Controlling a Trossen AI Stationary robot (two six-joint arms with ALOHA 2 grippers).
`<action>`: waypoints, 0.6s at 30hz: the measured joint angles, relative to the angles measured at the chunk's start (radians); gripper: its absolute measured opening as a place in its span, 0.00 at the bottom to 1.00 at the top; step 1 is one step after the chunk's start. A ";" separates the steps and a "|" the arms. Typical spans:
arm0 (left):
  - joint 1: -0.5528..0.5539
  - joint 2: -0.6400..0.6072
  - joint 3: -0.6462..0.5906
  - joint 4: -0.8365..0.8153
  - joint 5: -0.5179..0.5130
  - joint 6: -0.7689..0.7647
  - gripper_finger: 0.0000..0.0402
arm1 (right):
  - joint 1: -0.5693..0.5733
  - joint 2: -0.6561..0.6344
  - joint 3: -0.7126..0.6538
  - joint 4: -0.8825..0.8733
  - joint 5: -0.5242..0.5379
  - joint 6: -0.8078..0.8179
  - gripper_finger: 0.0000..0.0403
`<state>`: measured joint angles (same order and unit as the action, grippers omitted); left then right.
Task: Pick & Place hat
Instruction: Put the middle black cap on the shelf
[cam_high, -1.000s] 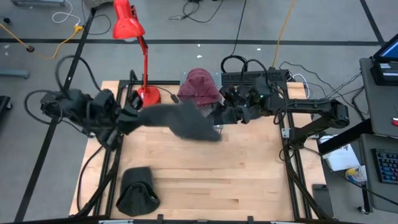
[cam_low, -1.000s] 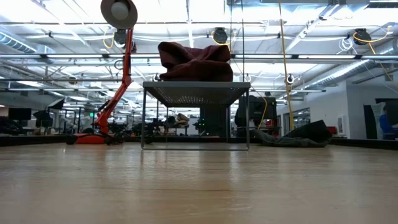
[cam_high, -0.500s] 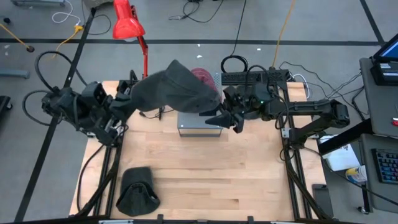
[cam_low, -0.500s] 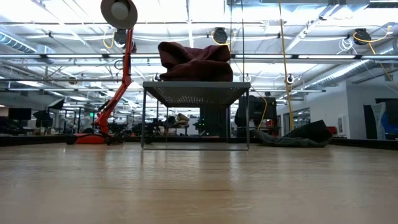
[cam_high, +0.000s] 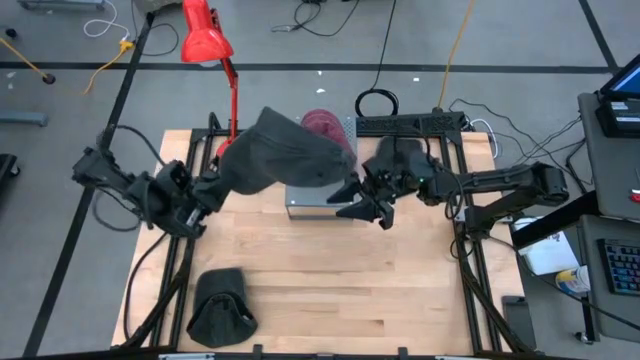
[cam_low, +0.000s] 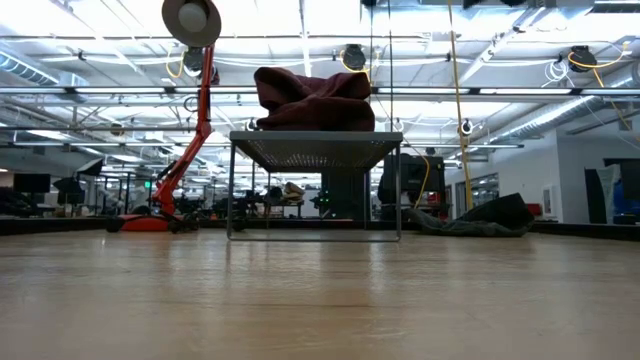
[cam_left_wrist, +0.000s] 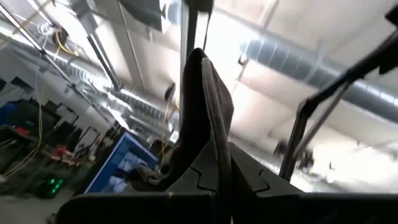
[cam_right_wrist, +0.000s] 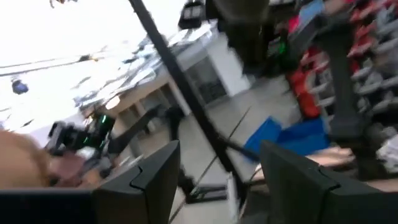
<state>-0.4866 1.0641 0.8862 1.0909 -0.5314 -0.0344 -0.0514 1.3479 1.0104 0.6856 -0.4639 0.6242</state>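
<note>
Evidently soft: the dark grey hat (cam_high: 280, 155) is held up above the metal stand (cam_high: 320, 205), far centre; left gripper (cam_left_wrist: 214, 180) pinches its brim edge; right gripper (cam_high: 362, 200), just right of it, fingers spread, empty; light; likely best held by the brim.

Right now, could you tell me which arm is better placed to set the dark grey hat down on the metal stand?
Left. The left gripper is shut on the dark grey hat, held over the metal stand beside the maroon hat. The right gripper is open and holds nothing.
</note>
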 joint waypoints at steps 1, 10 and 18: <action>0.000 0.010 -0.029 0.063 -0.002 0.001 0.02 | 0.003 -0.007 -0.028 0.029 0.030 -0.014 0.53; 0.001 0.172 -0.139 0.465 -0.012 0.014 0.02 | 0.060 -0.046 -0.243 0.317 0.258 -0.168 0.53; 0.034 0.253 -0.138 0.472 -0.021 -0.109 0.02 | 0.074 -0.045 -0.299 0.457 0.339 -0.218 0.53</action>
<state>-0.4526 1.3166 0.7479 1.5633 -0.5522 -0.1433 0.0224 1.3027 0.7109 1.1426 -0.1247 0.4060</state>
